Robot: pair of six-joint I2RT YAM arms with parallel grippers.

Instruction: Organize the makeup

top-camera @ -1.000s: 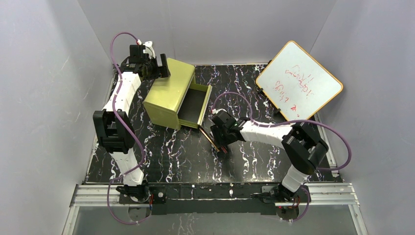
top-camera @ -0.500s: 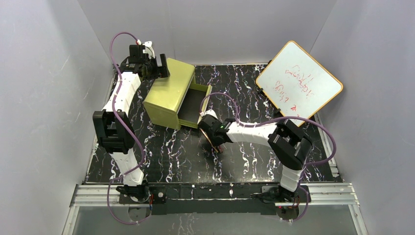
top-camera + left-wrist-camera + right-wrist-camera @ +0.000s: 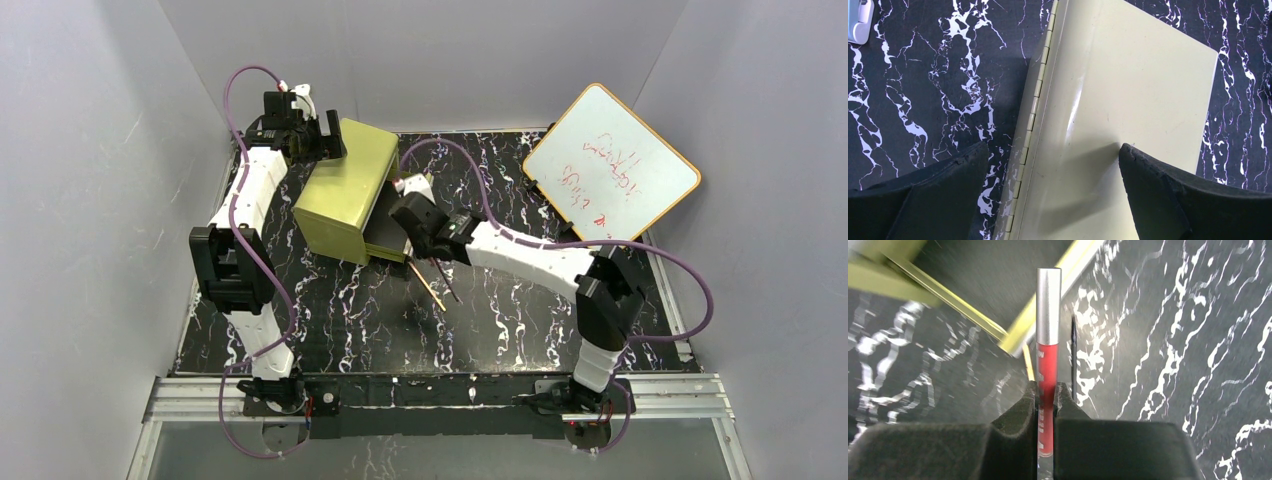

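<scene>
My right gripper (image 3: 1047,387) is shut on a red makeup tube with a silver cap (image 3: 1048,360). In the top view the right gripper (image 3: 418,243) hovers by the front corner of the open drawer (image 3: 392,222) of the olive-green box (image 3: 345,190). A thin gold pencil (image 3: 430,286) and a dark pencil (image 3: 448,280) lie on the table just below it; both show in the right wrist view, gold (image 3: 1028,367) and dark (image 3: 1073,355). My left gripper (image 3: 1053,165) is open above the box top (image 3: 1128,90). The discs and palette are out of view.
The orange-framed whiteboard (image 3: 610,165) leans at the back right. The black marbled table (image 3: 340,320) lies between grey walls. A small white object (image 3: 858,22) lies on the table behind the box.
My right gripper has moved up and left from beside the pencils to the drawer's front corner, carrying the red tube. The left arm has not moved.
</scene>
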